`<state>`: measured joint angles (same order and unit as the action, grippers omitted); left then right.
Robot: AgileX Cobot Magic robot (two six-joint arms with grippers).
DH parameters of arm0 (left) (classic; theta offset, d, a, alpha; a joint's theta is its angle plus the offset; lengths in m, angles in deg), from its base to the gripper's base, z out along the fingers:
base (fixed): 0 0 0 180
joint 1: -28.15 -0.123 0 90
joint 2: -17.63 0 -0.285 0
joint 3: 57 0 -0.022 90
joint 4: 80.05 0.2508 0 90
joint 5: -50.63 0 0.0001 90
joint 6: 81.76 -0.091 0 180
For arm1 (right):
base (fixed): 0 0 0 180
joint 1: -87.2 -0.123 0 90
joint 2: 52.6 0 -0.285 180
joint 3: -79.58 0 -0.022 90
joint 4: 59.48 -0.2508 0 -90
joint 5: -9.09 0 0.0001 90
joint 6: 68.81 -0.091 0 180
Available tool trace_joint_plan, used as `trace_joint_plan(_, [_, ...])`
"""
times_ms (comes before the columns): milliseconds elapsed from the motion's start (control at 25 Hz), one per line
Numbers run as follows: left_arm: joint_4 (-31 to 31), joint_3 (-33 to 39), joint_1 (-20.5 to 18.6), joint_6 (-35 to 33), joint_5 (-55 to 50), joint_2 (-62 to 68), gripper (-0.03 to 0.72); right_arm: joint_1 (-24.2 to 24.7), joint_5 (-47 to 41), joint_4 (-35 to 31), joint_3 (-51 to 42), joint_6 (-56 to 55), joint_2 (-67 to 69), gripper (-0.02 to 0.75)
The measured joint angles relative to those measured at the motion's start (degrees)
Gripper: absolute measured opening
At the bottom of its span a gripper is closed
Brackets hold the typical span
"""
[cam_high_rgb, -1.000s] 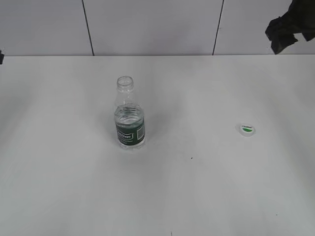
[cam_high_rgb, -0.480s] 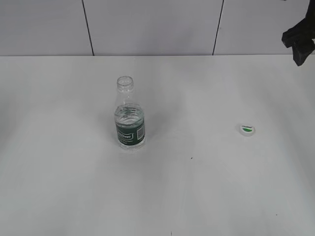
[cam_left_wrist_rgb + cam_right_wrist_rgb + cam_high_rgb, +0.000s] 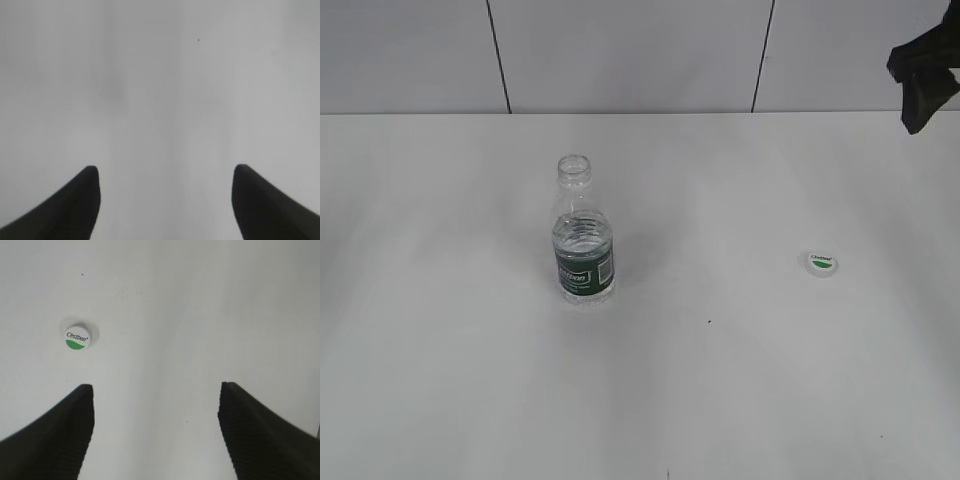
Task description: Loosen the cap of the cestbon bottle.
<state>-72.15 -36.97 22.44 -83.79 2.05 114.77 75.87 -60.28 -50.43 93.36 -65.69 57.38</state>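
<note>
A lab-like test bench: bare white table (image 3: 470,400), panelled wall (image 3: 620,50)

The left gripper (image 3: 165,172) has two smooth, matte black fingers tapering to rounded tips. The right gripper (image 3: 156,390) has black fingers too, with smooth faces.

Readable only "Cestbon" in dark letters on the cap (image 3: 77,338); white lettering on the cestbon bottle (image 3: 585,235) label too blurred.
</note>
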Motion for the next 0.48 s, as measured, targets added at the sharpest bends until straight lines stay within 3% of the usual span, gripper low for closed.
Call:
trace_joint_plan(240, [-1.0,0.6,0.0,-2.2,-5.5,-6.1,0.496,0.0,-0.1,-2.8,-4.3,1.2,-5.2,0.590])
trace_joint_plan(480, [-7.0,6.2,0.0,-7.2,-6.2,-15.0,0.496,0.0,1.3,-6.9,-13.2,2.0,-13.5,0.590])
